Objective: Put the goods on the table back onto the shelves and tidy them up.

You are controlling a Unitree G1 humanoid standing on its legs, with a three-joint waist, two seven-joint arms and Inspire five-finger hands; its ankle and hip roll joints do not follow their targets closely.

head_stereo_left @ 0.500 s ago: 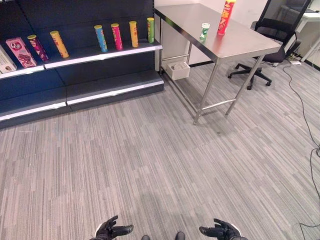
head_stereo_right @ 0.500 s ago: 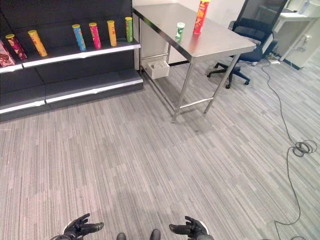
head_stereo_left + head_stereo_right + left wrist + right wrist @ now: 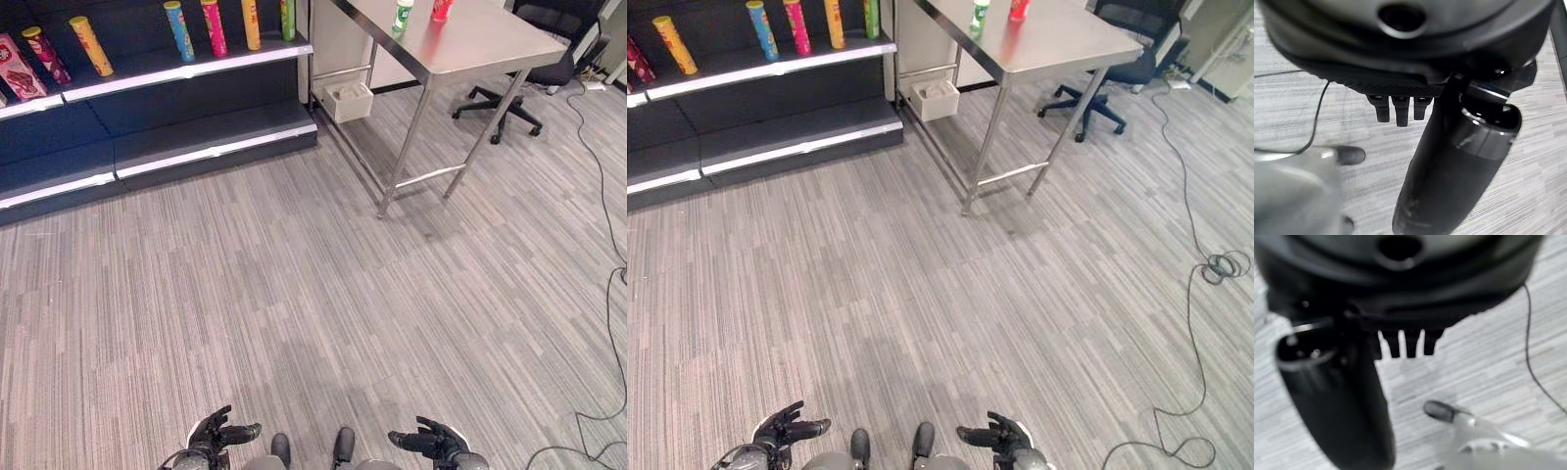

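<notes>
Left hand (image 3: 217,433), right hand (image 3: 431,443): fingers released. Far beyond fingers, across grey striped carpet floor (image 3: 294,274): shiny steel tabletop (image 3: 470,39) carrying green-white can (image 3: 403,14), red tube (image 3: 441,9).

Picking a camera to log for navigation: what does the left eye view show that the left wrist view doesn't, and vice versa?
Left eye view, not the wrist view: a row of cans on the shelf, the metal table carrying a green can and a red can, and an office chair beyond it. Left wrist view, not the eye view: a close look along the left robot hand, thumb and fingers straight, holding nothing. Both: that robot hand, low in the eye view, and the striped grey carpet.
</notes>
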